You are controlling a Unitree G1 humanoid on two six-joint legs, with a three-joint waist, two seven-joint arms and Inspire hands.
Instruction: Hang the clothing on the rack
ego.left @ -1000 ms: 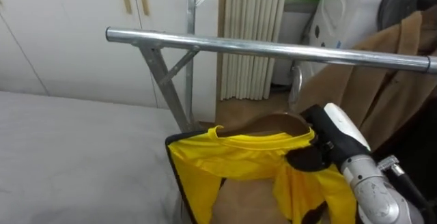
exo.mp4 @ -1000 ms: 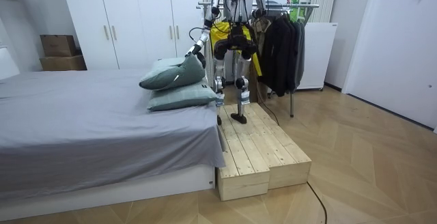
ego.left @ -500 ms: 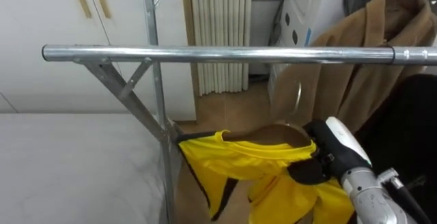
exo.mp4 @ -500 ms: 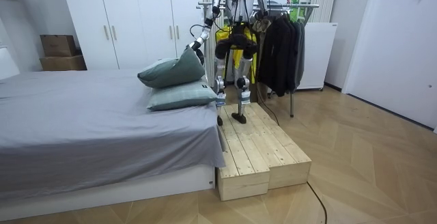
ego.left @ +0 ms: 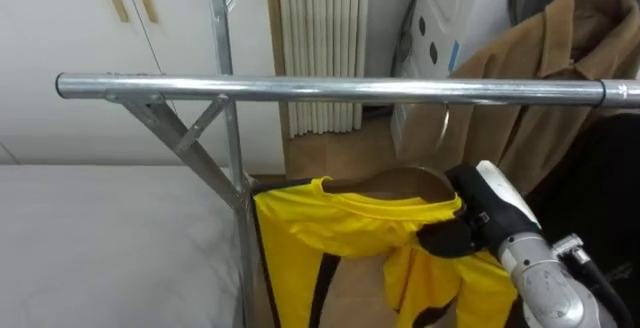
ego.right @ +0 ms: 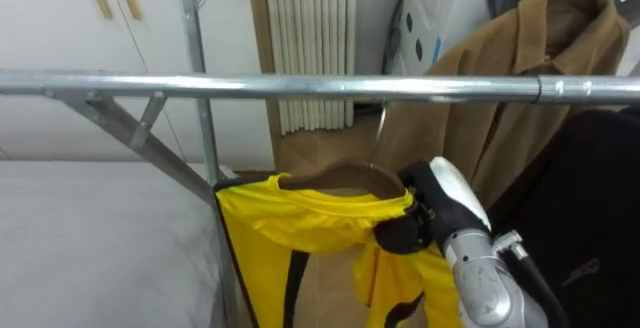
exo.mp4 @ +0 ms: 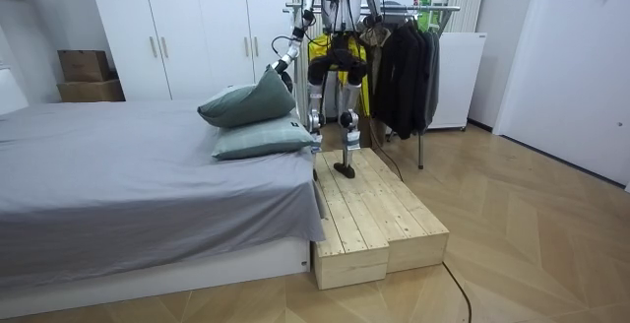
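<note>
The right hand (ego.left: 492,206) is clamped on the shoulder of the yellow shirt (ego.left: 340,223), which rides a wooden hanger (ego.left: 400,176) just under the rail (ego.left: 320,89) (whether the hook (ego.left: 444,133) has caught, I cannot tell). Hanging is under way; next, seat the hook and let go. Half a second ago the shirt sat lower beneath the rail. The left hand (exo.mp4: 280,60), out sideways, is too small to read.
</note>
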